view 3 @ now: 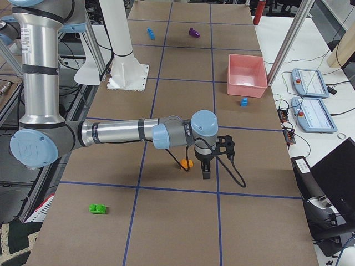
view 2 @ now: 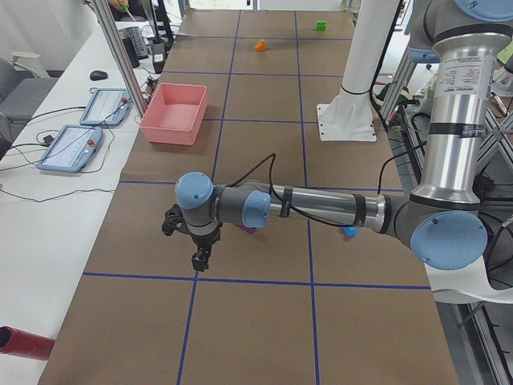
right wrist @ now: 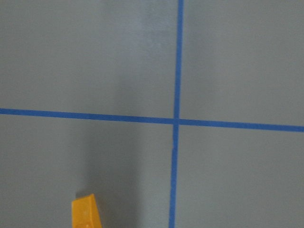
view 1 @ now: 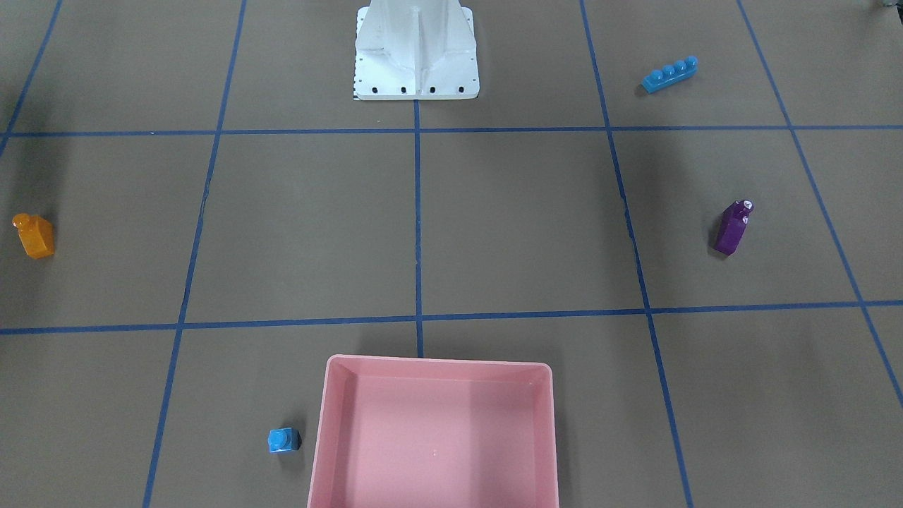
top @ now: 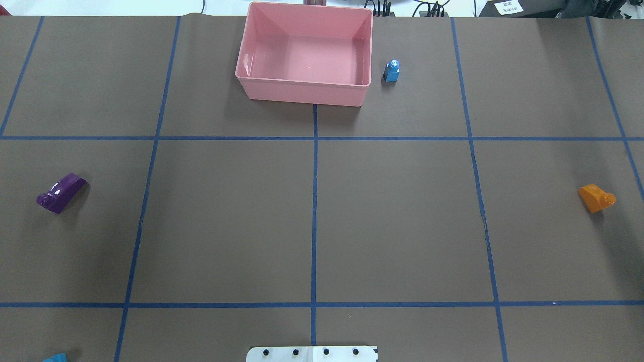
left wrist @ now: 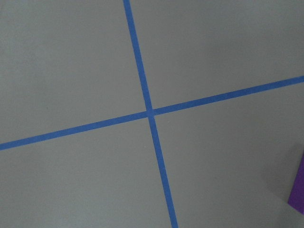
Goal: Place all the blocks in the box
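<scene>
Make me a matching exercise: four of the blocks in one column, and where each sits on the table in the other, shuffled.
1. orange block
2. purple block
3. small blue cube
4. long blue bar

A. beside the pink box
B. level with the white base, robot's left
C. mid-table, robot's left
D. mid-table, robot's right

Pairs: 1-D, 2-C, 3-A, 4-B
</scene>
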Action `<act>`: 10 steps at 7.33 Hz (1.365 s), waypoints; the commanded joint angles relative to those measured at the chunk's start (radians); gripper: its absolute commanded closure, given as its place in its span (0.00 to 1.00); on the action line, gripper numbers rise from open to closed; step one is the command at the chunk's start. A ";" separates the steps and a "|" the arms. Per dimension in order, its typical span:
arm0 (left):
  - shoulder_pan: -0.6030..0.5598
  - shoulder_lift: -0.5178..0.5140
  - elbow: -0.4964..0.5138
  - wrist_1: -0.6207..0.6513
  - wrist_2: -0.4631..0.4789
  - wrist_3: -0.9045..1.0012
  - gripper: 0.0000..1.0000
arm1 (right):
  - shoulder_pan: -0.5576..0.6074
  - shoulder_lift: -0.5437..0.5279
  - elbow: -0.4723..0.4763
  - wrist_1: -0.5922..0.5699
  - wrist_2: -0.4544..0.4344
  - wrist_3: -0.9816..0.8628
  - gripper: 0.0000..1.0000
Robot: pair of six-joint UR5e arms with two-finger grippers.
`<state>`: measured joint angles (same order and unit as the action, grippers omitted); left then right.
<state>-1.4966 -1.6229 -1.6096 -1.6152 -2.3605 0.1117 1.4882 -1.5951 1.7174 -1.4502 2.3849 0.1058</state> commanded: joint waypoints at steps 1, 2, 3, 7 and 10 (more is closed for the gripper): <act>0.003 0.003 -0.001 -0.025 -0.063 -0.001 0.00 | -0.161 0.002 -0.042 0.235 0.039 0.028 0.00; 0.003 0.003 -0.001 -0.025 -0.063 0.000 0.00 | -0.230 -0.040 -0.073 0.389 0.005 0.040 0.00; 0.003 0.005 -0.001 -0.025 -0.063 0.002 0.00 | -0.253 -0.043 -0.074 0.451 -0.013 0.098 0.00; 0.003 0.005 -0.003 -0.026 -0.065 0.002 0.00 | -0.407 -0.061 -0.110 0.384 -0.145 0.134 0.00; 0.003 0.005 0.000 -0.026 -0.065 0.005 0.00 | -0.419 -0.109 -0.114 0.381 -0.116 0.132 0.20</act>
<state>-1.4941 -1.6184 -1.6105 -1.6413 -2.4252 0.1148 1.0741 -1.6880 1.6065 -1.0665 2.2560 0.2385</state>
